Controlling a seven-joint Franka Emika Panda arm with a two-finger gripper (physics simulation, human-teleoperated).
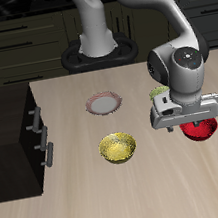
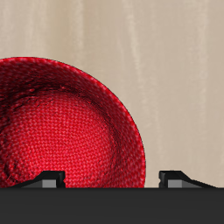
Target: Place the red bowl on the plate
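The red bowl (image 1: pixel 200 129) rests on the table, partly covered by my gripper (image 1: pixel 190 121), which hovers just above it. In the wrist view the red bowl (image 2: pixel 61 127) fills much of the frame. My gripper (image 2: pixel 112 180) is open, and its fingertips (image 2: pixel 52 178) stand wide apart, one over the bowl's inside and the other past its rim, over bare table. Nothing is held. The plate (image 1: pixel 102 103), white-grey with a thin reddish rim, lies farther back on the table, well apart from the bowl.
A yellow bowl (image 1: pixel 118 147) sits between the plate and the table's front edge. A green bowl (image 1: pixel 160 93) peeks out behind the gripper's body. A black cabinet (image 1: pixel 13 138) with handles stands at the table's side.
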